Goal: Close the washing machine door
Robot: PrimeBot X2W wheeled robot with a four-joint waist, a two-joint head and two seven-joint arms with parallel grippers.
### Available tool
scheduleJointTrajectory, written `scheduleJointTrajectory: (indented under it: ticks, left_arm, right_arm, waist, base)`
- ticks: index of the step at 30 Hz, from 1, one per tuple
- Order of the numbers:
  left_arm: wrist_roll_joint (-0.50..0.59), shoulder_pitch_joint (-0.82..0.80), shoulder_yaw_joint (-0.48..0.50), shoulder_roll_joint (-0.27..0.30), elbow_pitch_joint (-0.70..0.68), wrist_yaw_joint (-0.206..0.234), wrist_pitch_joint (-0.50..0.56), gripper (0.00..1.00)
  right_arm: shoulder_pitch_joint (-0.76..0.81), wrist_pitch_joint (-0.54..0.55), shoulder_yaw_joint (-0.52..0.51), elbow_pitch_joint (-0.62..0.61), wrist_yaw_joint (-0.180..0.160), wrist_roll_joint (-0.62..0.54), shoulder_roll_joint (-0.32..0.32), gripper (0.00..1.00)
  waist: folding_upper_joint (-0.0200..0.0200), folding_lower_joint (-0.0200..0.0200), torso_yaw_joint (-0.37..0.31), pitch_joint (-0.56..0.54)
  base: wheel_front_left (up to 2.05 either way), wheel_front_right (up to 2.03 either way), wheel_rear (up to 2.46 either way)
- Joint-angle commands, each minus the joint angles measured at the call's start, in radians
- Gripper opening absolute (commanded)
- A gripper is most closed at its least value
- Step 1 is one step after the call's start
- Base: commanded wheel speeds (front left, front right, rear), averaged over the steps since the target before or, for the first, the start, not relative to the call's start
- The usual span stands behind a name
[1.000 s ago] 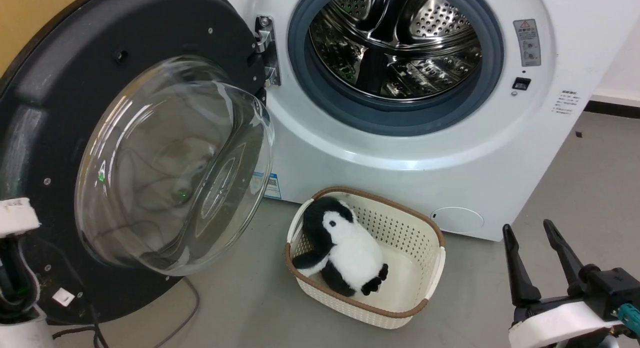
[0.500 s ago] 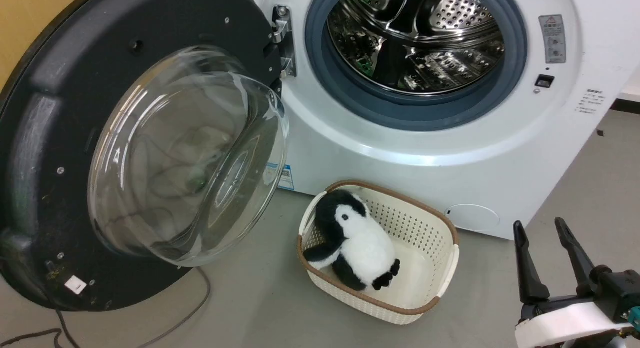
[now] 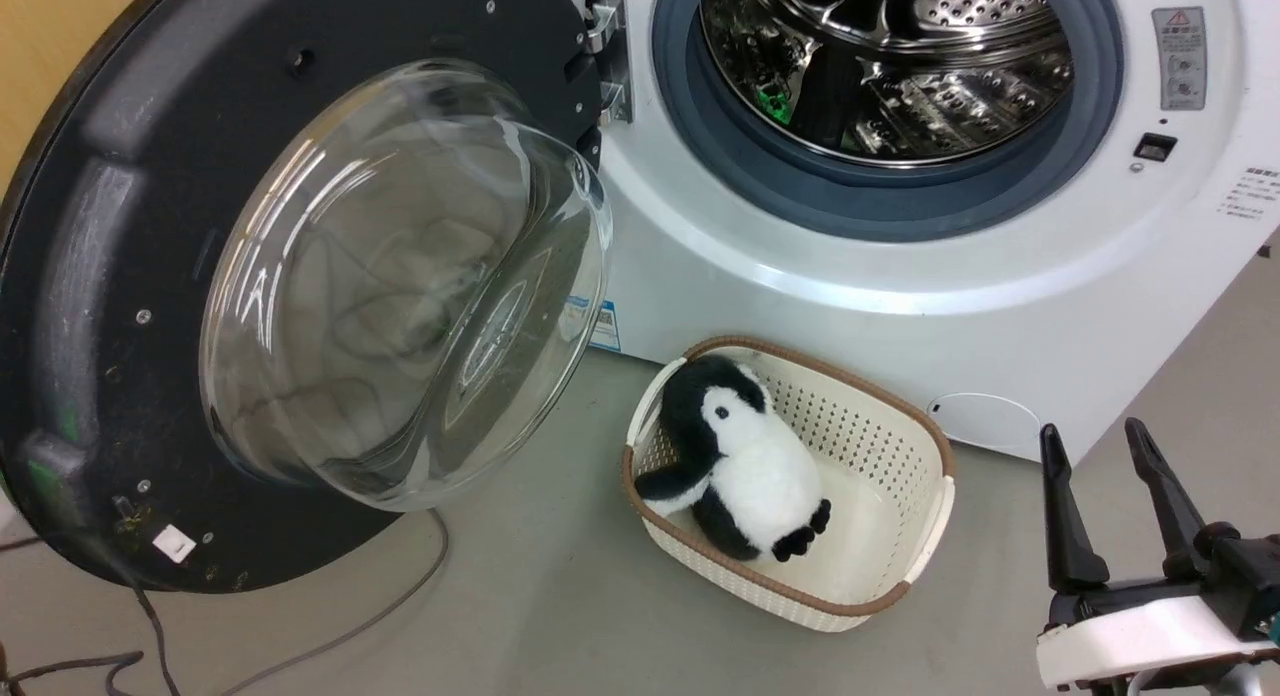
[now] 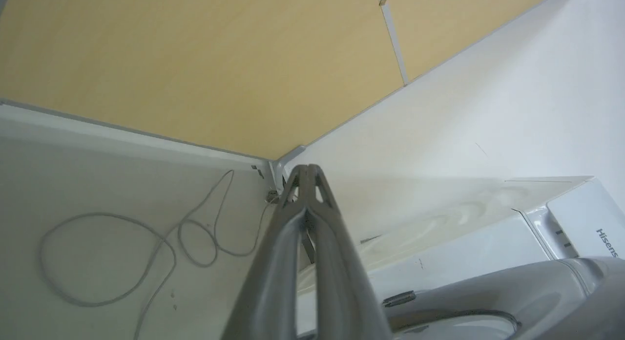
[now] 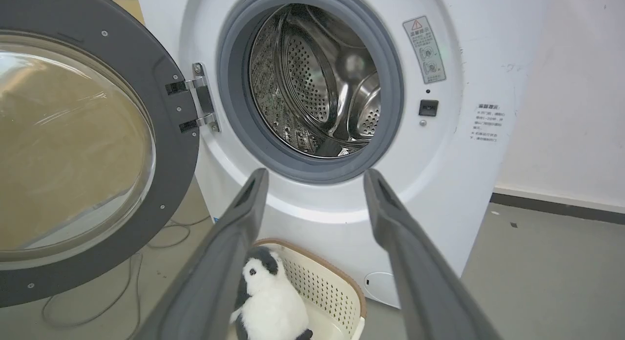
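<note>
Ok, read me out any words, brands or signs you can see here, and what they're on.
"Hisens": on the washing machine, cut off by the picture's edge.
Warning label with a triangle sign, on its front: too small to read.
Small print further right and blue sticker low down: unreadable.

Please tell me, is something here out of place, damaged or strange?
Nothing looks damaged or spilled. A loose grey cable lies on the floor below the open door, and a toy penguin sits in the basket.

Head cam looks down, close on washing machine door. Right wrist faces drum (shares door, basket). Left wrist faces wall corner.
</note>
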Motion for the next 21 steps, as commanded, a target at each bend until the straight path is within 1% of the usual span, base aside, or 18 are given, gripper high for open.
scheduleJointTrajectory:
  ticks: [1,7,8,10,21]
  left_arm:
    - [-0.038,-0.019,0.006,0.009,0.016,-0.008,0.029,0.0]
    - [-0.149,0.014,-0.032,0.001,0.01,-0.015,0.153,0.0]
    - [-0.211,0.047,-0.066,-0.006,-0.031,-0.019,0.222,0.0]
    - [-0.251,0.079,-0.094,-0.011,-0.068,-0.021,0.268,0.0]
    - [-0.47,0.223,-0.205,-0.037,-0.239,-0.033,0.433,0.0]
  right_arm:
    - [-0.024,-0.011,-0.002,-0.005,0.001,0.012,0.004,1.0]
    - [-0.033,-0.023,-0.014,-0.008,0.001,0.016,0.004,1.0]
    - [-0.037,-0.03,-0.022,-0.008,0.001,0.021,0.004,1.0]
    - [-0.039,-0.034,-0.025,-0.009,0.001,0.023,0.004,1.0]
    - [-0.041,-0.057,-0.043,-0.005,0.001,0.039,0.005,1.0]
  waist:
    - [0.0,0.0,0.003,0.007]
    - [0.0,0.0,0.011,0.022]
    - [0.0,0.0,0.017,0.029]
    - [0.0,0.0,0.021,0.033]
    - [0.0,0.0,0.064,0.026]
  base:
    - [0.0,0.0,0.0]
    - [0.0,0.0,0.0]
    - [0.0,0.0,0.0]
    - [0.0,0.0,0.0]
    - [0.0,0.0,0.0]
